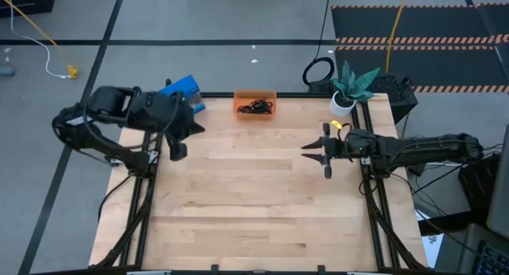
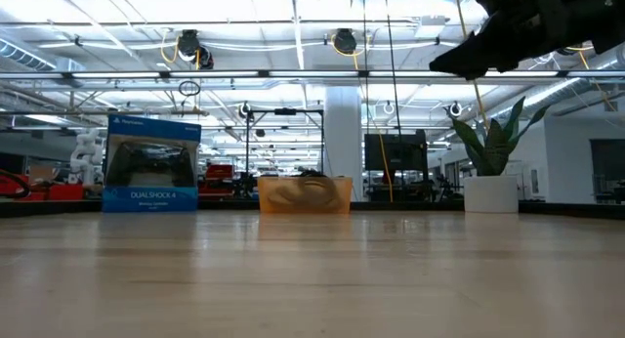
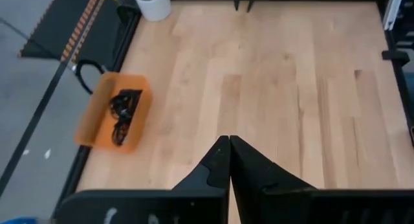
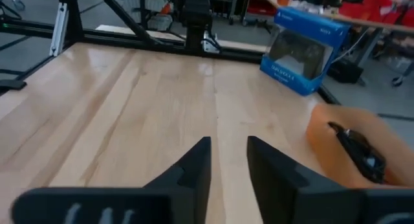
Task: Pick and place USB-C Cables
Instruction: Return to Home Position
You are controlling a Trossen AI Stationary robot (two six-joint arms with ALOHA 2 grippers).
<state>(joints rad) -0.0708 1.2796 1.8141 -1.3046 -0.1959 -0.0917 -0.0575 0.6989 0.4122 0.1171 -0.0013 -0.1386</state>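
Note:
Black USB-C cables [image 1: 255, 107] lie tangled inside a small orange tray [image 1: 254, 95] at the table's far edge. They also show in the left wrist view [image 3: 121, 112] and the right wrist view [image 4: 359, 153]. I cannot make out a purple-blue cable in any view. My left gripper [image 3: 229, 141] is shut and hovers above the table's left side [image 1: 195, 128], nearer than the tray. My right gripper [image 4: 228, 149] is open and hovers above the table's right side [image 1: 314, 152], high in the low view [image 2: 459, 60]. Neither touches anything.
A blue DualShock controller box [image 1: 181, 92] stands at the far left corner, left of the tray. A potted plant in a white pot [image 1: 348, 91] stands at the far right corner. The bare wooden table top [image 1: 254, 195] spreads between and nearer than both arms.

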